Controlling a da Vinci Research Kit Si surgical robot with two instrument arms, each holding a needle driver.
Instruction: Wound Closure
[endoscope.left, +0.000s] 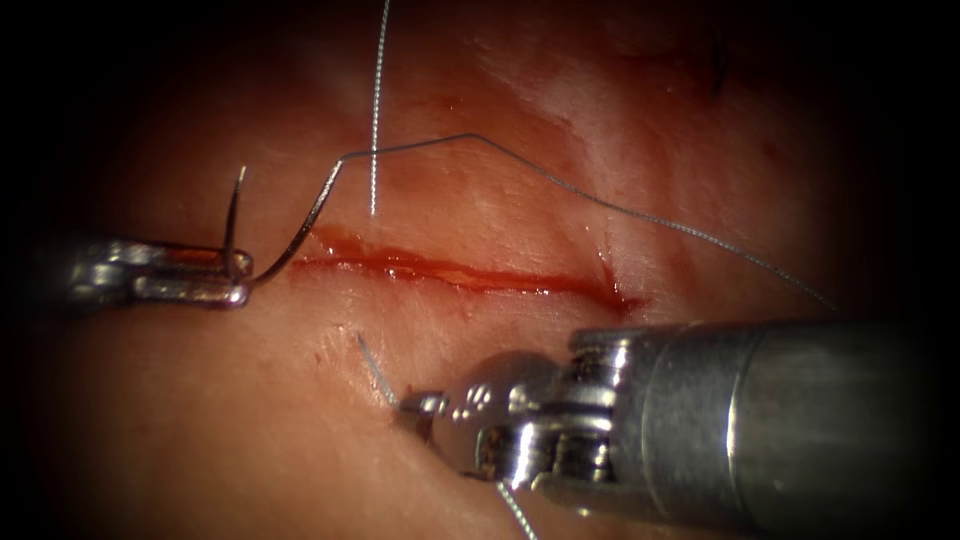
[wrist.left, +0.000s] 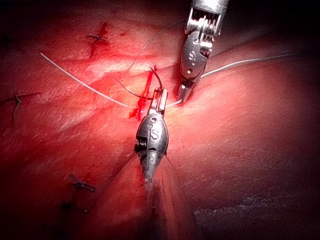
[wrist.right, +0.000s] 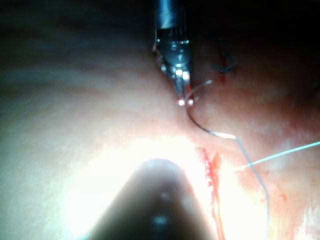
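Needle (endoscope.left: 290, 245): clear of tissue (endoscope.left: 200, 420), left of cut (endoscope.left: 470, 277), clamped mid-curve by left pincer (endoscope.left: 235, 280). Thread (endoscope.left: 378, 375): gripped below cut by right pincer (endoscope.left: 420, 408); slack is best pulled through.

Both tools are polished silver metal; the right tool (endoscope.left: 425, 405) has a thick grey cylindrical shaft.

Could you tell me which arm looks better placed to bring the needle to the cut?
Probably the left: left tool grips the curved steel needle mid-curve, free of tissue, beside the red cut's left end. The right tool holds thread below.
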